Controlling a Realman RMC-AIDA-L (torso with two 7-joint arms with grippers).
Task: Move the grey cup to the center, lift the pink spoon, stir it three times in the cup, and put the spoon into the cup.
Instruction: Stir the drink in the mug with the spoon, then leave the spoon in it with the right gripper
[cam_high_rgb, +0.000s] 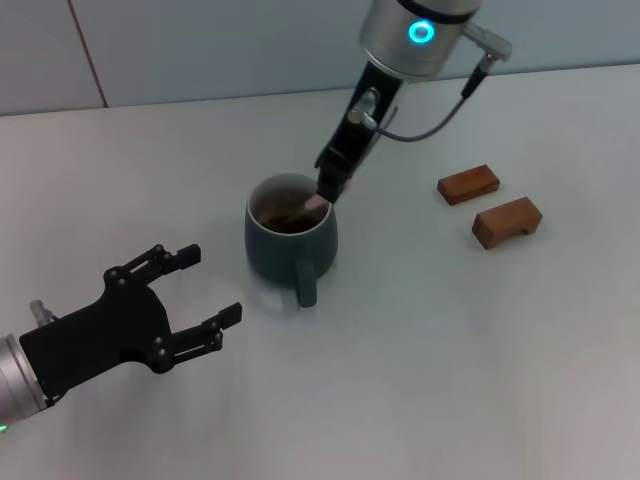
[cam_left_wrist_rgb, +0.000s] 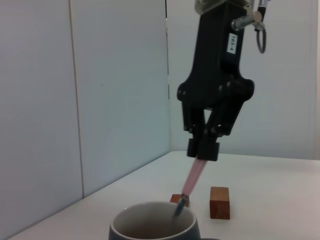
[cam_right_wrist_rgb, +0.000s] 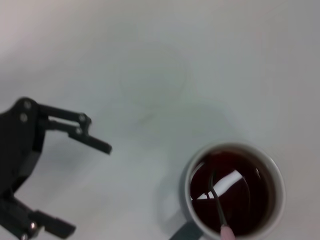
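Rounded dark blue-grey ceramic cup (cam_high_rgb: 291, 241) of brown liquid near the table's middle, slim pink-handled metal spoon (cam_left_wrist_rgb: 189, 186) dipped in it, pinched by the right gripper (cam_high_rgb: 327, 191) above, left gripper (cam_high_rgb: 205, 290) spread wide toward the near left edge, two brown wooden blocks (cam_high_rgb: 490, 204) toward the right edge.

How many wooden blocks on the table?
2. Both lie to the robot's right of the cup: one block farther back, the other block just nearer and further right.
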